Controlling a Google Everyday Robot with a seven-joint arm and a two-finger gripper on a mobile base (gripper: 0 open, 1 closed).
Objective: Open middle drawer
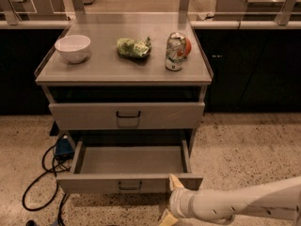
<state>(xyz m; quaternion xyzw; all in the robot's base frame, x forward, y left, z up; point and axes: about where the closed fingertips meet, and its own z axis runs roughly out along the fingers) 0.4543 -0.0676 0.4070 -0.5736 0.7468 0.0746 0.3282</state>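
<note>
Down at the near right, the gripper (pixel 170 200) sits low against the front of the cabinet. Its two pale fingers (pixel 175 182) are spread apart, one pointing up and one down, and they hold nothing. The upper fingertip overlaps the right end of the middle drawer's front panel; I cannot tell whether it is actually touching. The white arm (pixel 244 204) runs off from it to the right edge.

The middle drawer (pixel 131 160) stands pulled well out toward me, its plain grey inside bare to view. Its small black loop handle (pixel 130 186) is at the centre of the front, left of the gripper and apart from it.

Above it, the taller-fronted drawer (pixel 89 116) is pushed in, its black handle (pixel 128 113) sitting over a recessed plate. Over that is a dark gap under the cabinet top (pixel 103 69).

Four things stand on the top. A white bowl (pixel 73 47) is at the left and a crumpled green packet (pixel 134 47) is in the middle. At the right is a dented can (pixel 176 51) with red and green on it, standing upright, with a round red thing partly hidden behind it.

On the speckled floor (pixel 244 145) to the left of the cabinet, a black cable (pixel 35 192) loops about. A small blue box (pixel 63 148) lies just beside the open drawer's left side.
</note>
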